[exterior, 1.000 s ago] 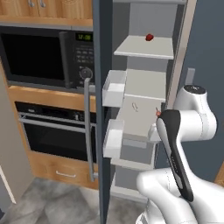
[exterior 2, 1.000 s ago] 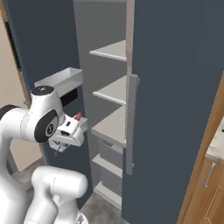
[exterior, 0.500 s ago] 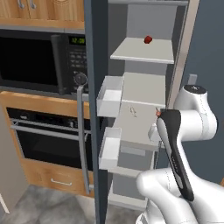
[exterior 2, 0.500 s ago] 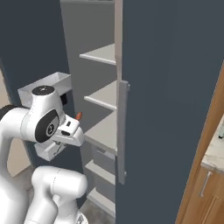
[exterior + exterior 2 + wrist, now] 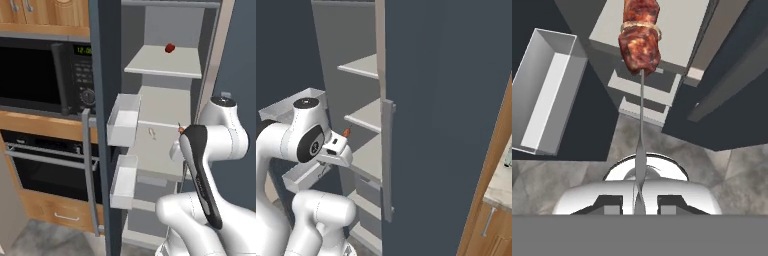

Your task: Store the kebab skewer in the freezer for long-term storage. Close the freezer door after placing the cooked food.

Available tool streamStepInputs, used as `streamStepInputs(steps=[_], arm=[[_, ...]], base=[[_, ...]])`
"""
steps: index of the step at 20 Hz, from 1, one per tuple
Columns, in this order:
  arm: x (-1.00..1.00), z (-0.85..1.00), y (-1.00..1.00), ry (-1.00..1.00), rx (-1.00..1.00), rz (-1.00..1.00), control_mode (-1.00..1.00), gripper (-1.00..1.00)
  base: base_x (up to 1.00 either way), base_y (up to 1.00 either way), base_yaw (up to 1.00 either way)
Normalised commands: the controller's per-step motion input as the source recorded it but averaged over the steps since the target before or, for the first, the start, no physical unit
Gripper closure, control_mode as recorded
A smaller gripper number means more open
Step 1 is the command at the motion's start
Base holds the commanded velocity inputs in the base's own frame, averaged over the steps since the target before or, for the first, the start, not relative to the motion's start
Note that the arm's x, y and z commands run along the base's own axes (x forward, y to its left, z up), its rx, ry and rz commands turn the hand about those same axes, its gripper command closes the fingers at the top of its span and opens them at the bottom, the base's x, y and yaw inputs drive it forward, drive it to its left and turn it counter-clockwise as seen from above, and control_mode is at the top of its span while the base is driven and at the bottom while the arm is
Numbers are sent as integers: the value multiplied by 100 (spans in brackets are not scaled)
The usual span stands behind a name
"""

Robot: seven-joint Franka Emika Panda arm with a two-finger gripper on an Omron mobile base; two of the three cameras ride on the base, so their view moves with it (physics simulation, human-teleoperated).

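Kebab skewer point(image 5: 641, 100): light, stiff, thin metal rod, likely slippery; hand point(image 5: 640, 200) clenched on bare end, meat toward freezer point(image 5: 662, 30) shelf.

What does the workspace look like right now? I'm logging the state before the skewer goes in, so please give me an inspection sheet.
Surface: freezer stands open; its whitish shelves are bare apart from one small round red item on an upper shelf and a small thin item on a lower one.
Job's things: kebab skewer is gripped by its bare metal end, meat chunks at the far end, pointing toward the shelves. Freezer door is swung open, white bins on its back.
Clutter: nothing seen besides the red item and the thin pale item below it.
Grippers: gripper fingers shut on the skewer.
Cables: nothing seen.
Surroundings: black microwave above a black oven, wooden cabinets, grey floor.
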Motion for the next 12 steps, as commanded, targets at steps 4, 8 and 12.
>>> streamStepInputs(steps=[4,8,12], arm=[[0,0,0,0,0,0,100,100],[0,0,0,0,0,0,100,100],[0,0,0,0,0,0,100,100]], base=[[38,29,-4],[38,8,-3],[34,0,0]])
